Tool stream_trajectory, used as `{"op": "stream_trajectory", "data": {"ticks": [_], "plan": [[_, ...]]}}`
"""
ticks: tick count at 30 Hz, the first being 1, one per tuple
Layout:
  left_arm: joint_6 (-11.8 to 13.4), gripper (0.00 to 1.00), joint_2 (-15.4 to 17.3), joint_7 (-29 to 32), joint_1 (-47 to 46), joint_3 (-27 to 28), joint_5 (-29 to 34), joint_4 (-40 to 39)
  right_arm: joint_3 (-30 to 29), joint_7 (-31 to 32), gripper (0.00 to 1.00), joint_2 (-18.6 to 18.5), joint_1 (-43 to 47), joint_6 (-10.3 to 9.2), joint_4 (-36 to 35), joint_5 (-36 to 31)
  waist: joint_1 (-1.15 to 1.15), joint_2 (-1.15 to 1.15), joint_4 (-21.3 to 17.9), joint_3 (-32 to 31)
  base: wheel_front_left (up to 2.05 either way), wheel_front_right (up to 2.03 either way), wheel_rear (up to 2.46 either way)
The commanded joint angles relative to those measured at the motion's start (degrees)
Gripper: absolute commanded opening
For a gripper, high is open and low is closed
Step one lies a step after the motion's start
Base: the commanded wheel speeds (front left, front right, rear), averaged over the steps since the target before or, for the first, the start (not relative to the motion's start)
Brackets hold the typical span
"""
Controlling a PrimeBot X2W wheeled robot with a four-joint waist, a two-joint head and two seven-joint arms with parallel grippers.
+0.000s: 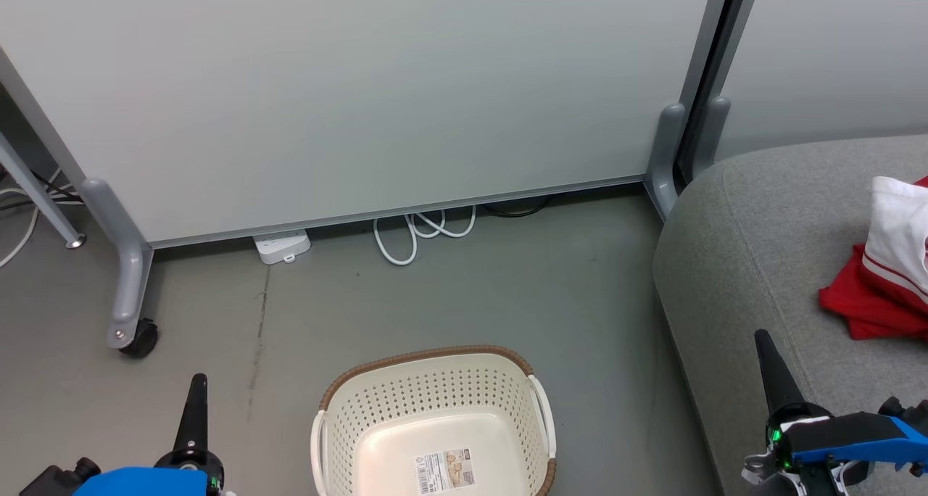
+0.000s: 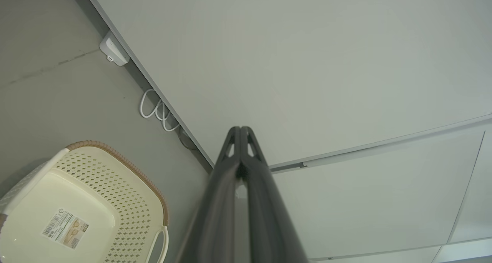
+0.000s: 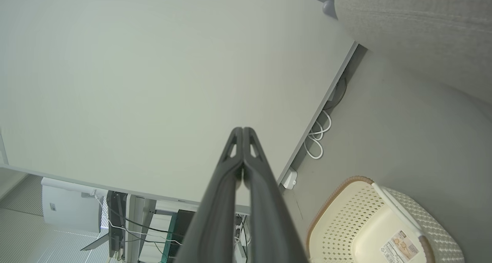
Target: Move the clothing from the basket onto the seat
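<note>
Transfer judged complete; arms idle.
My left gripper [image 1: 197,387] and right gripper [image 1: 765,344] are pressed together on nothing, flanking the basket [image 1: 428,354], which holds just its label [image 1: 444,470]. Beyond it, the clothing [image 1: 863,304] lies heaped on the seat [image 1: 732,220].

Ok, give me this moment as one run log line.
laundry basket: empty | red and white clothing: piled on grey seat | left claw: shut, holding nothing | right claw: shut, holding nothing | task: looks done
</note>
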Motion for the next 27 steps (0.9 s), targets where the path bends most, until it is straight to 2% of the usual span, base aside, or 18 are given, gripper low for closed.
{"op": "stream_trajectory", "data": {"ticks": [1,27], "plan": [[-0.34,0.00,0.37,0.42,-1.27,0.58,-1.57,-0.68,-0.27,0.26,0.00,0.18,-1.52,0.01,-0.11,1.85,0.00,0.00,0.01,-0.01,0.00,0.00,0.00],[-0.65,0.00,0.51,3.49,-2.14,1.84,-12.78,-1.83,-1.14,1.28,0.00,0.69,-2.48,0.01,0.96,14.35,0.00,0.00,0.18,-0.15,0.00,0.00,0.00]]}}
